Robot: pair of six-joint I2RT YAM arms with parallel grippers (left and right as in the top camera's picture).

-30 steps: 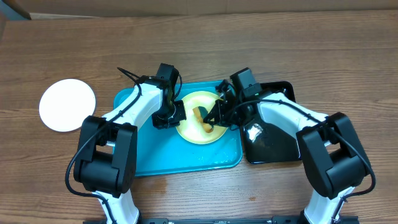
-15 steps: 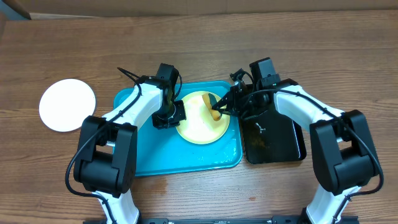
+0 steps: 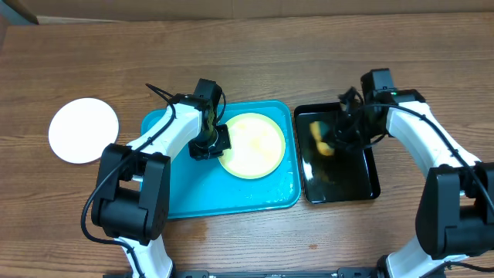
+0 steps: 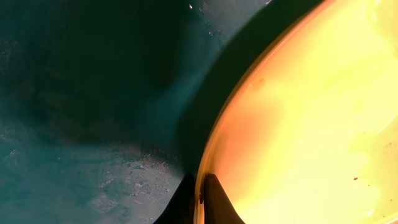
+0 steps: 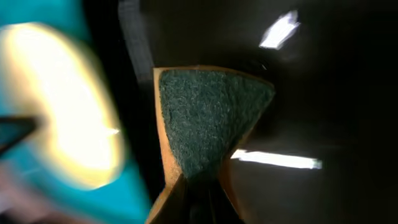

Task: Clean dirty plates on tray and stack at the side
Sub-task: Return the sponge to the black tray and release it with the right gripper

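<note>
One plate [image 3: 252, 144] is pinched at its left rim by the left fingers [image 4: 217, 205]; a sponge [image 3: 322, 137] is clamped in the right fingers [image 3: 338, 136], well apart.

The pincer [image 5: 199, 190] grips a sponge [image 5: 208, 121], green scouring face showing, over a glossy black tray [image 5: 323, 93]. Left of it lies a blurred yellow plate [image 5: 62, 106] on the turquoise tray [image 5: 127, 202].

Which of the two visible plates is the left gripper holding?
The pale yellow-green plate on the turquoise tray; the left gripper pinches its rim. The white plate lies apart on the table, untouched.
</note>
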